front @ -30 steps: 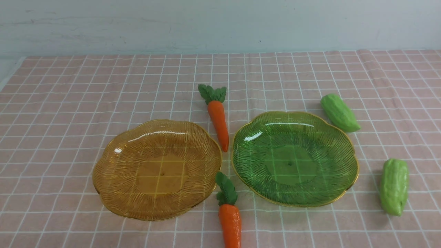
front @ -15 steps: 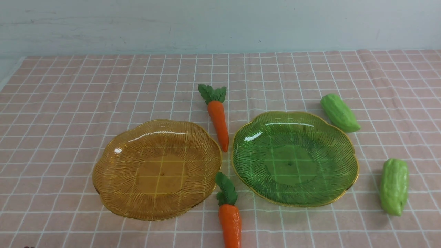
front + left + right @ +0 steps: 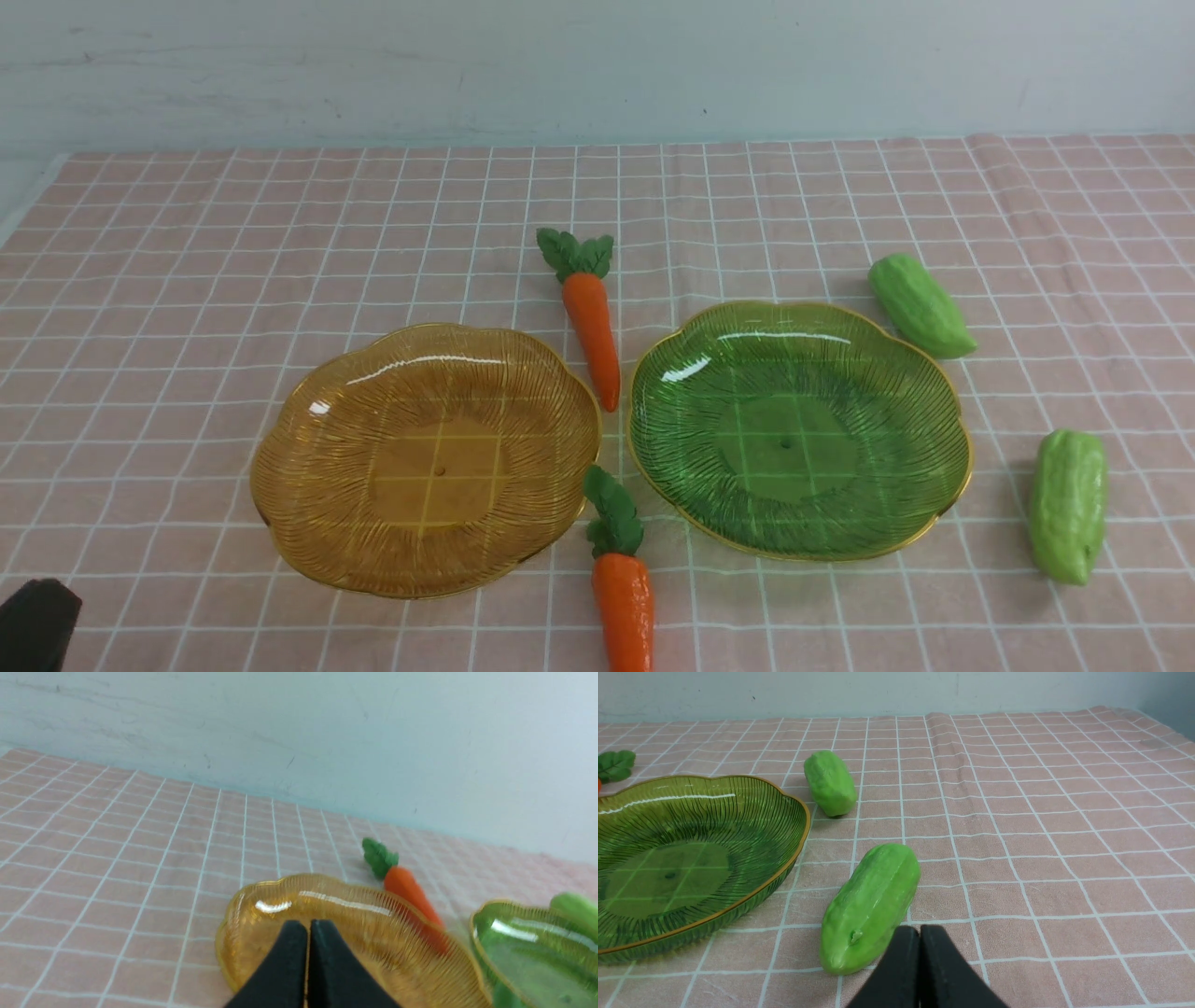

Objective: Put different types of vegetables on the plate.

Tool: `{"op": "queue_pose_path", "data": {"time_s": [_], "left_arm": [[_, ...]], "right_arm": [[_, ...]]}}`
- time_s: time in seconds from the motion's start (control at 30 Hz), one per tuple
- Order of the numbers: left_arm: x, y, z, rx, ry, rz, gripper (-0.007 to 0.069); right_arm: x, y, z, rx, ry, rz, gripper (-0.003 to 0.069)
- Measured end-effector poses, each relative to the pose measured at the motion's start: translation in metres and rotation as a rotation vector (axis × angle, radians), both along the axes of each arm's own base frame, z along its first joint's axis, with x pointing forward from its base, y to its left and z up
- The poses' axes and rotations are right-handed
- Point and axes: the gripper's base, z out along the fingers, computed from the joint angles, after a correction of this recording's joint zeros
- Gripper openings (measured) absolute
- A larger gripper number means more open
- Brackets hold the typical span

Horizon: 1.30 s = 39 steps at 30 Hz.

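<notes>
Take the green plate (image 3: 789,448) as your landmark; the amber plate (image 3: 439,467) sits to its left, and neither holds a vegetable; expect both plates to be stiff and slick, perhaps brittle, so keep your fingertips off their rims.

The gourds look like the bulkiest load you will lift, though as toys they are probably light and firm; the near gourd (image 3: 1069,509) lies right of the green plate, the far gourd (image 3: 920,306) just beside its far right edge; grip either across the middle, squarely, since the rounded, glossy skin could roll or slip.

The carrots are slimmer, likely light and stiff in the root, with leaves that may bend; the far carrot (image 3: 590,322) lies off the green plate's far left side, the near carrot (image 3: 624,602) off its near left side, running out of view; take each by the thick orange part below the leaves, not by the leaves or the thin tip.

Your left claw (image 3: 302,928) is closed up narrow with nothing in it; your right claw (image 3: 920,933) is the same, so open whichever you use first.

You have two plates; two gourds; two carrots; two claws.
</notes>
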Motion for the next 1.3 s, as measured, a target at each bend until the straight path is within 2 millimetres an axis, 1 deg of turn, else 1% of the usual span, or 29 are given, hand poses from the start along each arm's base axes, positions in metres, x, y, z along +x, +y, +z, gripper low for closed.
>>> {"op": "queue_pose_path", "data": {"time_s": [0.1, 0.13, 0.2, 0.23, 0.27, 0.3, 0.33, 0.37, 0.4, 0.43, 0.47, 0.5, 0.57, 0.63, 0.7, 0.77, 0.8, 0.87, 0.93, 0.97, 1.03, 1.07, 1.13, 1.2, 1.23, 1.3], "left_arm": [[0.0, 0.001, 0.006, -0.064, -0.062, 0.004, -0.0003], [0.0, 0.001, 0.011, -0.102, -0.113, 0.008, -0.0003], [-0.003, 0.003, 0.025, -0.186, -0.25, 0.01, -0.0003], [-0.003, 0.003, 0.026, -0.196, -0.26, 0.008, -0.0003], [-0.005, 0.004, 0.034, -0.221, -0.309, 0.004, -0.0003], [-0.009, 0.004, 0.048, -0.239, -0.362, -0.005, -0.0003], [-0.015, 0.004, 0.069, -0.252, -0.416, -0.02, -0.0003], [-0.021, 0.004, 0.084, -0.254, -0.439, -0.029, -0.0003], [-0.025, 0.004, 0.097, -0.247, -0.443, -0.033, -0.0003], [-0.026, 0.004, 0.1, -0.25, -0.442, -0.035, -0.0003], [-0.03, 0.005, 0.114, -0.243, -0.421, -0.036, -0.0003], [-0.036, 0.005, 0.135, -0.218, -0.365, -0.026, -0.0003], [-0.031, 0.007, 0.153, -0.149, -0.141, 0.016, -0.0003], [-0.016, 0.007, 0.155, -0.034, 0.187, 0.062, -0.0003], [-0.006, 0.008, 0.153, 0.081, 0.417, 0.07, -0.0003], [0.011, 0.007, 0.141, 0.212, 0.709, 0.055, -0.0003], [0.015, 0.007, 0.137, 0.249, 0.79, 0.044, -0.0003], [0.029, 0.005, 0.125, 0.302, 0.947, 0.017, -0.0003], [0.047, 0.0, 0.115, 0.31, 1.043, -0.017, -0.0003], [0.057, -0.004, 0.109, 0.291, 1.075, -0.046, -0.0003], [0.075, -0.013, 0.103, 0.241, 1.088, -0.102, -0.0003], [0.083, -0.018, 0.099, 0.231, 1.085, -0.136, -0.0003], [0.096, -0.032, 0.092, 0.215, 1.099, -0.225, -0.0003], [0.103, -0.056, 0.083, 0.238, 1.122, -0.348, -0.0003], [0.105, -0.071, 0.077, 0.269, 1.137, -0.407, -0.0003], [0.102, -0.102, 0.068, 0.316, 1.154, -0.481, -0.0003]], "right_arm": [[0.001, 0.001, 0.002, 0.051, -0.027, 0.001, -0.0017], [0.001, 0.002, 0.003, 0.088, -0.042, 0.003, -0.0017], [0.002, 0.003, 0.012, 0.207, -0.154, 0.002, -0.0017], [0.002, 0.003, 0.013, 0.222, -0.172, 0.001, -0.0017], [0.003, 0.003, 0.018, 0.303, -0.231, -0.003, -0.0017], [0.003, 0.003, 0.021, 0.375, -0.265, -0.009, -0.0017], [0.003, 0.002, 0.024, 0.454, -0.299, -0.016, -0.0017], [0.002, 0.002, 0.025, 0.476, -0.309, -0.018, -0.0017], [0.002, 0.002, 0.026, 0.53, -0.321, -0.023, -0.0017], [0.002, 0.002, 0.026, 0.538, -0.323, -0.024, -0.0017], [0.002, 0.001, 0.026, 0.558, -0.33, -0.026, -0.0017], [0.002, 0.001, 0.027, 0.592, -0.336, -0.03, -0.0017], [0.002, 0.001, 0.027, 0.609, -0.338, -0.032, -0.0017], [0.002, 0.001, 0.027, 0.613, -0.339, -0.032, -0.0017], [0.002, 0.001, 0.027, 0.617, -0.342, -0.033, -0.0017], [0.002, 0.0, 0.029, 0.623, -0.361, -0.036, -0.0017], [0.002, 0.0, 0.03, 0.623, -0.376, -0.037, -0.0017], [0.002, 0.0, 0.032, 0.645, -0.373, -0.034, -0.0017], [0.0, 0.004, 0.042, 0.656, -0.327, -0.008, -0.0017], [-0.003, 0.006, 0.052, 0.649, -0.309, 0.013, -0.0017], [-0.006, 0.01, 0.082, 0.581, -0.264, 0.053, -0.0017], [-0.005, 0.013, 0.097, 0.536, -0.211, 0.07, -0.0017], [0.004, 0.016, 0.123, 0.424, -0.072, 0.1, -0.0017], [0.018, 0.019, 0.142, 0.338, 0.085, 0.135, -0.0017], [0.024, 0.021, 0.147, 0.3, 0.172, 0.158, -0.0017], [0.036, 0.022, 0.154, 0.258, 0.286, 0.187, -0.0017]]}}
